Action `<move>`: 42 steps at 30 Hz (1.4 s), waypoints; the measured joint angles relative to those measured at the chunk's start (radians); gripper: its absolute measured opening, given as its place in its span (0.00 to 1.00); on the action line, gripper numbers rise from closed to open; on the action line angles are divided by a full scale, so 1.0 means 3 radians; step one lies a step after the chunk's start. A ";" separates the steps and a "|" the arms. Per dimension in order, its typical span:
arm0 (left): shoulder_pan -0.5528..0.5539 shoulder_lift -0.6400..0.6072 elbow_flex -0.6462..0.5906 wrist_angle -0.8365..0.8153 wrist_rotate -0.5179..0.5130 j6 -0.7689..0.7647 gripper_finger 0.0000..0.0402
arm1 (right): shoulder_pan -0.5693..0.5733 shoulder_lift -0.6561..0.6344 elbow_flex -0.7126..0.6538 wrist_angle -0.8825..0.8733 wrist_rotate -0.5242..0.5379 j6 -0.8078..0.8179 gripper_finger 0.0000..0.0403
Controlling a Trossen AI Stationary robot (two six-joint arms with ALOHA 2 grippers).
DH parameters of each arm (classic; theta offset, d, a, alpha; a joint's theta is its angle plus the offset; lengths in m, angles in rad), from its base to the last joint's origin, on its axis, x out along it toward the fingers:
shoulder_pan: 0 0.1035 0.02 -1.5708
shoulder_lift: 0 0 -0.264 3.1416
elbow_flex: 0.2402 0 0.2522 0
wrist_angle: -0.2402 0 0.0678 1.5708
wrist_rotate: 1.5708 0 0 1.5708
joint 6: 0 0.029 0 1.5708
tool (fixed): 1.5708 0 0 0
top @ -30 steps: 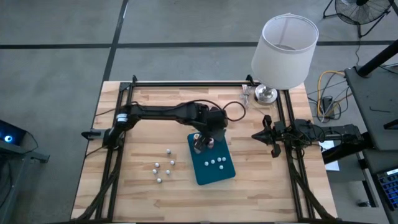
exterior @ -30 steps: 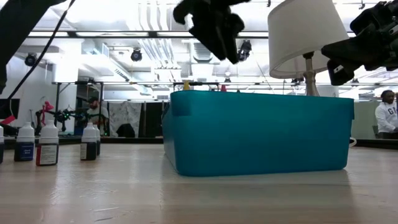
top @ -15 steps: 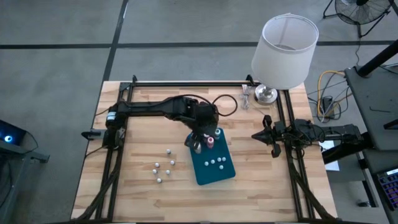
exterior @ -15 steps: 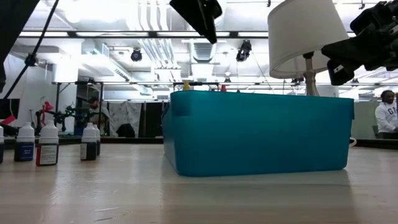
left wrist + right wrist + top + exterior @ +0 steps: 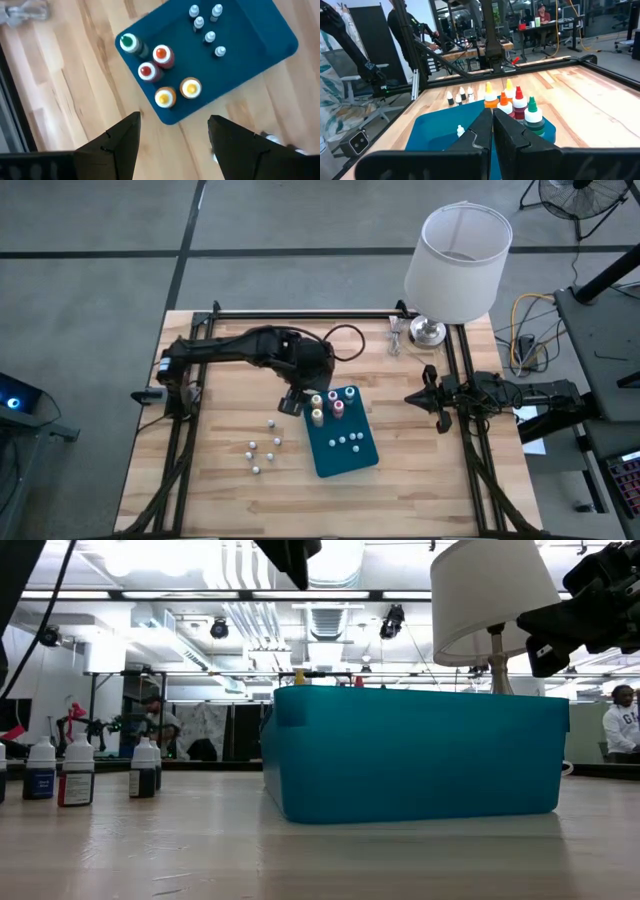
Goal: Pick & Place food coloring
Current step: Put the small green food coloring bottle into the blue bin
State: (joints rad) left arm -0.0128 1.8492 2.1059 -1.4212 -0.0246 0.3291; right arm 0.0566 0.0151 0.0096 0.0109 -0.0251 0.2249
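On the wooden table, loose bottles stand beside the tray. The left gripper, open and empty, should descend squarely over one; the right gripper waits shut.

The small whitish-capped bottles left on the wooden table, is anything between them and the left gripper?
Nothing visible blocks the way. The open left gripper hangs above bare wood beside the teal rectangular tray; the loose small bottles stand apart from the tray on the wooden table, with only clear planks between. The right gripper waits shut at the table's right side.
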 joint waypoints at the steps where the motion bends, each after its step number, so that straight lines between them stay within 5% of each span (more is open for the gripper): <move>1: 0.0000 -0.0020 -0.0005 -0.0029 0.0001 -0.0064 0.51 | 0.0000 0.0000 -0.0001 0.0000 -0.0001 0.0000 0.02; 10: 0.0000 -0.0383 -0.0353 -0.0129 0.0011 -0.0612 0.51 | -0.0001 0.0001 0.0000 0.0000 0.0002 0.0000 0.02; 31: -0.0143 -0.1642 -0.2454 0.0404 0.0224 -0.1977 0.51 | 0.0000 0.0001 -0.0001 0.0000 -0.0002 0.0001 0.02; 42: -0.0242 -0.1866 -0.3252 0.1256 0.0247 -0.1789 0.51 | 0.0000 0.0001 0.0000 0.0000 0.0000 0.0000 0.02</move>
State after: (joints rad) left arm -0.0854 1.2896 1.1304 -1.0443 0.0494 -0.2077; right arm 0.0566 0.0154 0.0097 0.0109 -0.0250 0.2249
